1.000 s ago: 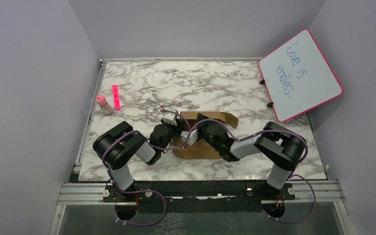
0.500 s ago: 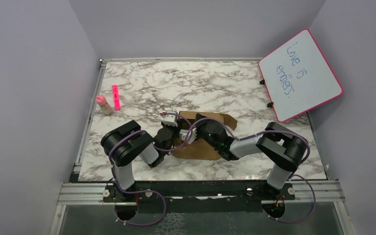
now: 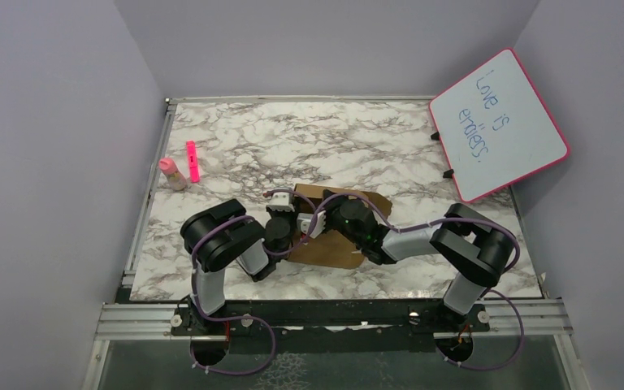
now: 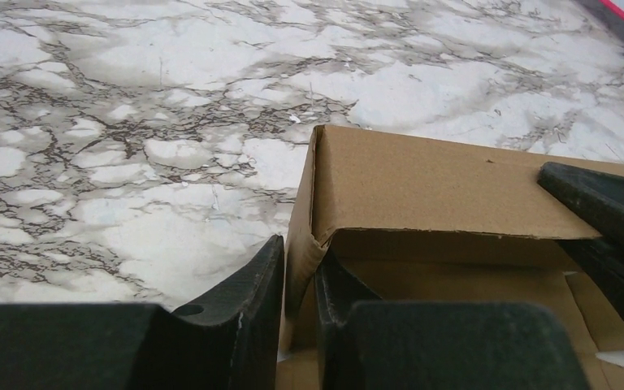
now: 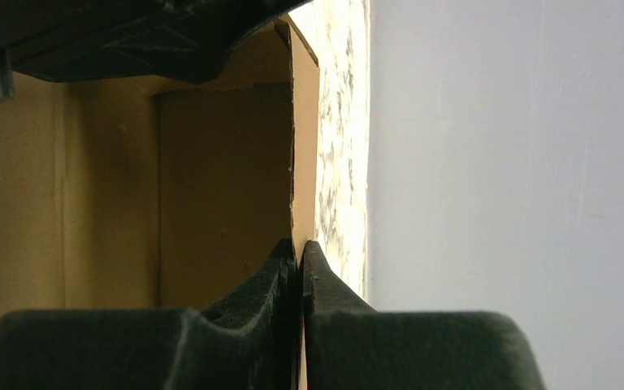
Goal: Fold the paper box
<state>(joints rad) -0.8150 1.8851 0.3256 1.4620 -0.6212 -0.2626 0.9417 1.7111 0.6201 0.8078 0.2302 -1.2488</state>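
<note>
The paper box point(image 3: 331, 244) is plain brown cardboard, partly raised, near the table's front middle. My left gripper point(image 3: 296, 218) is shut on the box's left wall; in the left wrist view the fingers point(image 4: 264, 276) pinch that wall point(image 4: 302, 244), with a folded panel point(image 4: 431, 187) behind. My right gripper point(image 3: 318, 221) is shut on another wall; in the right wrist view its fingertips point(image 5: 301, 253) clamp the thin cardboard edge point(image 5: 304, 146), with the box's inside point(image 5: 130, 187) to the left. Both grippers meet over the box's left part.
A pink-framed whiteboard point(image 3: 497, 123) leans at the back right. A pink marker point(image 3: 192, 161) and a small pink-capped bottle point(image 3: 171, 173) lie at the left edge. The marble table point(image 3: 309, 138) stretches behind the box. Grey walls close in on both sides.
The left arm has swung right, its gripper still at the box. The box has shifted and turned a little, while both grippers stay clamped on it.
</note>
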